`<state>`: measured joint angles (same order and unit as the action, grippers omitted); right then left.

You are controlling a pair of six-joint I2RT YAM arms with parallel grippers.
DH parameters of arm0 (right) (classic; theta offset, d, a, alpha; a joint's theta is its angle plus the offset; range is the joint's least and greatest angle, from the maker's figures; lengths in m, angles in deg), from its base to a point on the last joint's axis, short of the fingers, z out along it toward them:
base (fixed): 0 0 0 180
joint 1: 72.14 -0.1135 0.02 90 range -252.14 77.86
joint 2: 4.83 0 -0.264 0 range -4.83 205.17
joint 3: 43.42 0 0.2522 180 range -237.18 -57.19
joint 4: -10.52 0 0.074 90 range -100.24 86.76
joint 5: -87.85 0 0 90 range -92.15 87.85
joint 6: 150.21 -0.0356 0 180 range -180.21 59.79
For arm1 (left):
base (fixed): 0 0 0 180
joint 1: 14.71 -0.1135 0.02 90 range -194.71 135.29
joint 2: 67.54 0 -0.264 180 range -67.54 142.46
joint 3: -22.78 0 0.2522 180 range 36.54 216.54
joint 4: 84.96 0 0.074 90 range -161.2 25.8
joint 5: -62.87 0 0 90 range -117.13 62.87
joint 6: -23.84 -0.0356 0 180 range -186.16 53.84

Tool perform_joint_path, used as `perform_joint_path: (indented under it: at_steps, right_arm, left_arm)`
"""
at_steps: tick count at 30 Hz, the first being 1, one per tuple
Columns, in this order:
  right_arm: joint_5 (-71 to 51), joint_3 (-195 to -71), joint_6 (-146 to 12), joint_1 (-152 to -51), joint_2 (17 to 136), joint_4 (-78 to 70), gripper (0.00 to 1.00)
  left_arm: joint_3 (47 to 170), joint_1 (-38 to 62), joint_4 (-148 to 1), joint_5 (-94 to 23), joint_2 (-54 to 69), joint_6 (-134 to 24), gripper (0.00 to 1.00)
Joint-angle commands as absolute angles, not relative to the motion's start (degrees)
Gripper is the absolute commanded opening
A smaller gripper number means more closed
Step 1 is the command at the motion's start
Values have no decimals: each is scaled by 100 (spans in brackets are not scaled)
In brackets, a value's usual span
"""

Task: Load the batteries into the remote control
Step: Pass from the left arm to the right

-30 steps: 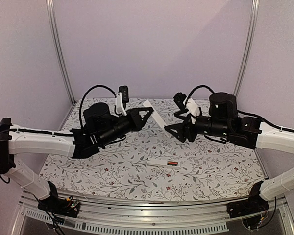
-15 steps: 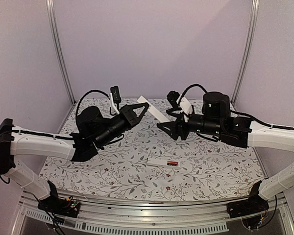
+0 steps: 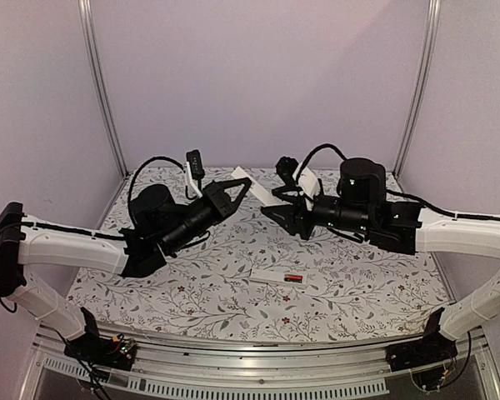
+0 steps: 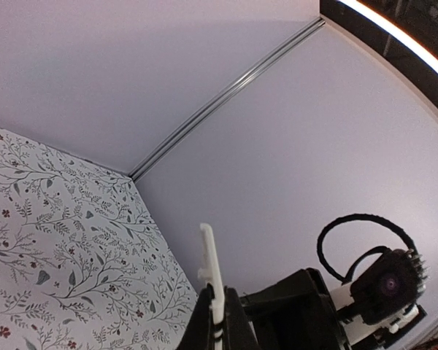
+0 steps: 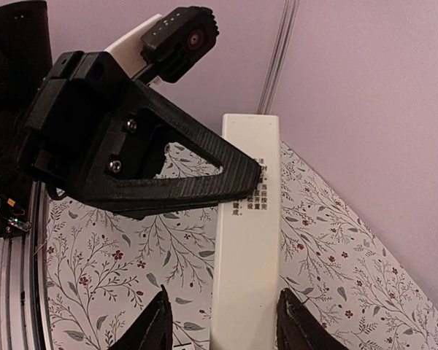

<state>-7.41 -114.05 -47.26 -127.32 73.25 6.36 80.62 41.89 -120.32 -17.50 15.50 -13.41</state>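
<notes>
Remote control's battery cover between parted right jaws

White arm links point(image 3: 67, 242), black motor housings point(image 3: 362, 179), looped black cables point(image 3: 158, 158), black triangular left hand point(image 3: 247, 182), silver screws point(image 5: 115, 166).

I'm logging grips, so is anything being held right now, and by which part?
The remote's battery cover, clamped near one end by the left gripper's shut jaws. The right gripper's jaws straddle its other end with a gap, not gripping yet.
</notes>
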Motion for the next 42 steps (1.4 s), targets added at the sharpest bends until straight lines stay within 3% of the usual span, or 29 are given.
perform_joint_path:
  at_steps: [1,12,19,25,32,38,42]
  right_arm:
    - [-460,-11539,-4451,-12800,7477,752,44]
    - [-326,-11702,-4377,-12804,7574,575,37]
    - [-262,-11769,-4395,-12804,7585,488,25]
    - [-245,-11842,-4390,-12805,7652,369,23]
    - [25,-11968,-4424,-12804,7732,180,1]
    - [132,-12041,-4456,-12804,7705,-119,0]
    - [138,-12033,-4456,-12804,7650,-256,0]
  left_arm:
    - [8001,4129,-12086,-1708,1482,-1373,0]
    - [7952,4131,-12105,-1719,1457,-1377,0]
    - [7926,4129,-12132,-1738,1465,-1343,0]
    - [7917,4132,-12152,-1750,1463,-1369,0]
    - [7921,4131,-12139,-1748,1471,-1393,0]
    - [7812,4083,-12117,-1660,1452,-1410,0]
    - [7761,4045,-12135,-1710,1462,-1438,12]
